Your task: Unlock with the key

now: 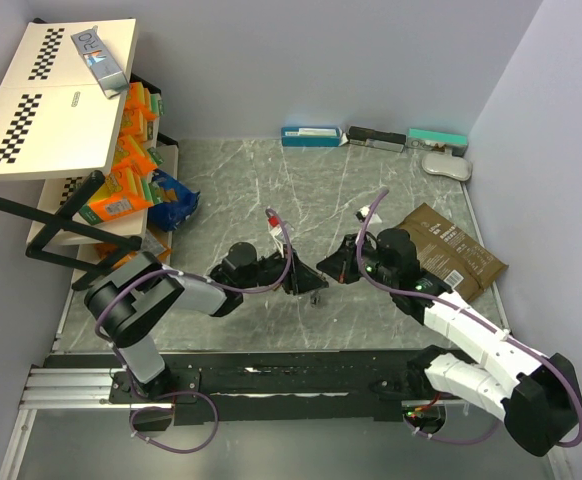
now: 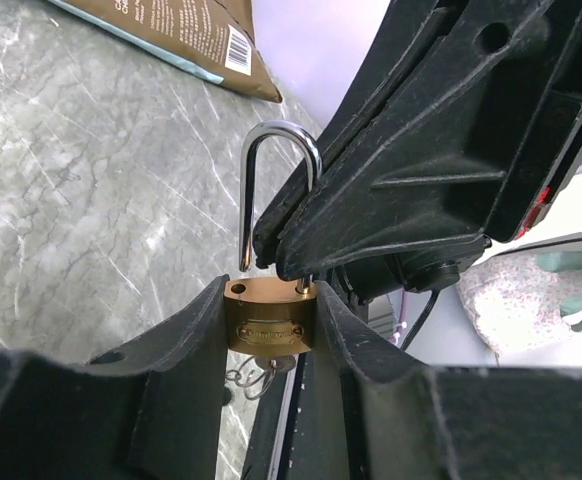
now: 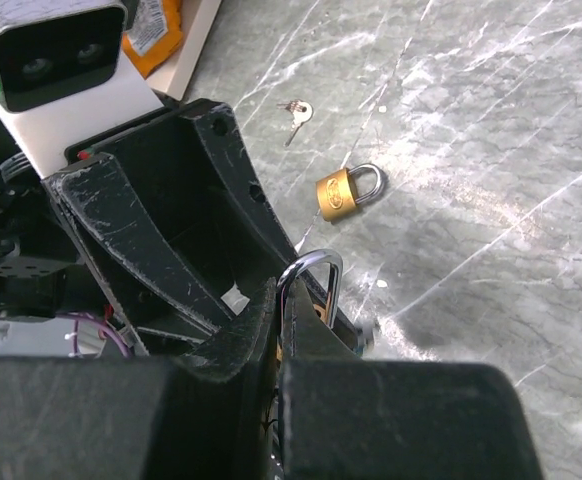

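In the top view, the left tool (image 1: 301,277) and the right tool (image 1: 331,268) are seen tip to tip over the middle of the desk (image 1: 231,200), each reaching in from its own side. What is shared between them cannot be made out from here.

In the left wrist view, the brass body of a padlock (image 2: 269,318) is flanked by the left tool's two fingers, which appear to be pressed against its sides. The shackle (image 2: 271,135) points straight away from that tool, and its far leg is pinched by the right tool. The padlock's long axis is thus laid along the line joining the two tools. The near leg seems to end just clear of the body, so the lock is judged possibly sprung already. A key on a ring (image 2: 259,375) is seen at the body's underside, toward the left wrist; whether it is seated cannot be told.

In the right wrist view, the right tool is shown pressed together on the shackle. A second padlock (image 3: 347,192) and a loose key (image 3: 293,111) are seen lying apart on the desk beyond.
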{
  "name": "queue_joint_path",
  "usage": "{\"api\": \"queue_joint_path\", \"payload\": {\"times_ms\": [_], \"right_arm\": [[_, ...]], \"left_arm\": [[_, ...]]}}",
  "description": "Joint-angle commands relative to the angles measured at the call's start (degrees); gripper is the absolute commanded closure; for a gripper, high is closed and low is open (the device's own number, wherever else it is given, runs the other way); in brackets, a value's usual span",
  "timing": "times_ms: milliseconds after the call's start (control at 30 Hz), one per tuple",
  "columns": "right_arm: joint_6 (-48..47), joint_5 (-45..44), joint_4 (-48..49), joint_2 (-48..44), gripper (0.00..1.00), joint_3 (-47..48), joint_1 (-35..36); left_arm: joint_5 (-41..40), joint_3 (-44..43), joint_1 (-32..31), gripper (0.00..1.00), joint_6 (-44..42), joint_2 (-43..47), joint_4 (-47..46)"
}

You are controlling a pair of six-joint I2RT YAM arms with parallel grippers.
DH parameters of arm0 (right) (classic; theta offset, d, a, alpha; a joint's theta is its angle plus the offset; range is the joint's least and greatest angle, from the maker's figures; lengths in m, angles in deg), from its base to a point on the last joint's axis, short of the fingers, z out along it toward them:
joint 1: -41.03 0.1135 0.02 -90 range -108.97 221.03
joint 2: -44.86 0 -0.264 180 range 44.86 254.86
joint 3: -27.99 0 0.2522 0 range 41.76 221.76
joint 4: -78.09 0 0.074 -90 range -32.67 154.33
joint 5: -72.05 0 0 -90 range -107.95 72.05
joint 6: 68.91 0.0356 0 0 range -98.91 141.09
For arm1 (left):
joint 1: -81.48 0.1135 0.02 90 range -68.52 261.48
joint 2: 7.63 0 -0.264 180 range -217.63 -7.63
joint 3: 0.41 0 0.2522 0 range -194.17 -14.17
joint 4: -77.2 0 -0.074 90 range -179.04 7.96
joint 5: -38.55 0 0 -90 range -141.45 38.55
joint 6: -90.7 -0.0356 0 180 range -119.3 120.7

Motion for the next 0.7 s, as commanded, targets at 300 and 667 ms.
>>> {"api": "queue_joint_path", "payload": {"times_ms": [300,667], "right_arm": [[-1.52,-13.38,0.25,4.84,1.0,0.98,-0.7],[-1.26,-30.61,-4.93,21.36,1.0,9.06,-0.53]], "left_arm": [[-20.14,-12.03,-4.23,0.92,-9.69,1.02,31.75],[-35.9,-25.4,-6.25,0.95,-11.1,-9.61,50.07]]}}
